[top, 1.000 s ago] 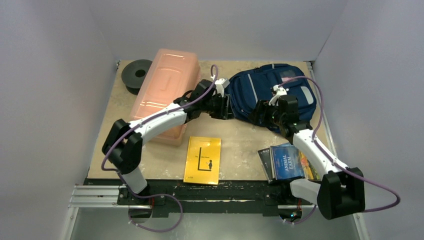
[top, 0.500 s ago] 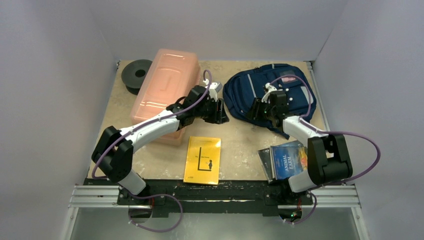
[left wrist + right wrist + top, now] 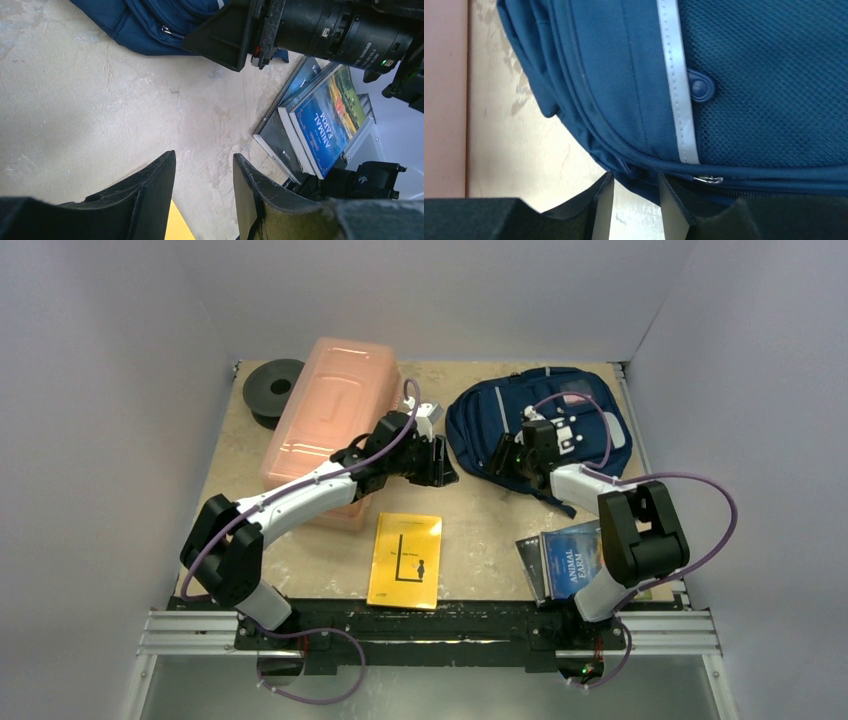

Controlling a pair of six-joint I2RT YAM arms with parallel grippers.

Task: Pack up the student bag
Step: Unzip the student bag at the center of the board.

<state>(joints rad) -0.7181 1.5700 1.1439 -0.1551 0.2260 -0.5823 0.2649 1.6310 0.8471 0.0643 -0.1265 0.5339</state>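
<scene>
Backpack [image 3: 480, 430]: flat on the table [image 3: 480, 525], far right quarter, navy, front face up. Near-left edge turned toward both arms.

Right gripper [image 3: 634, 197]: at the near-left edge of the backpack, elbow folded back and partly covering the stack of books [image 3: 575, 562]. Jaws released: parted, bare table visible in the gap, nothing clamped between them. Fingertips [image 3: 601, 205] right at the rim of the bag; cannot tell whether touching the fabric. Close past the tips in the right wrist view: grey stripe [image 3: 676, 90] running across the blue fabric, mesh panel [image 3: 774, 75] on its right, metal zip pull [image 3: 708, 180] on the seam just beside the right finger.

Left gripper [image 3: 204, 172]: over bare table, just left of the backpack and apart from it, between the pink box [image 3: 330, 420] and the bag. Jaws released, parted, table surface and a corner of the yellow book in the gap. Pointed toward the right gripper — near, not touching.

Pink box: long, lid on, far left of the table, lying lengthwise from near to far. Left arm crossing its near end.

Black spool [image 3: 272, 390]: far-left corner, just beside the pink box.

Yellow book [image 3: 405, 560]: closed, flat, near centre of the table.

Stack of books: near right; top cover blue, title "Animal Farm" readable.
</scene>
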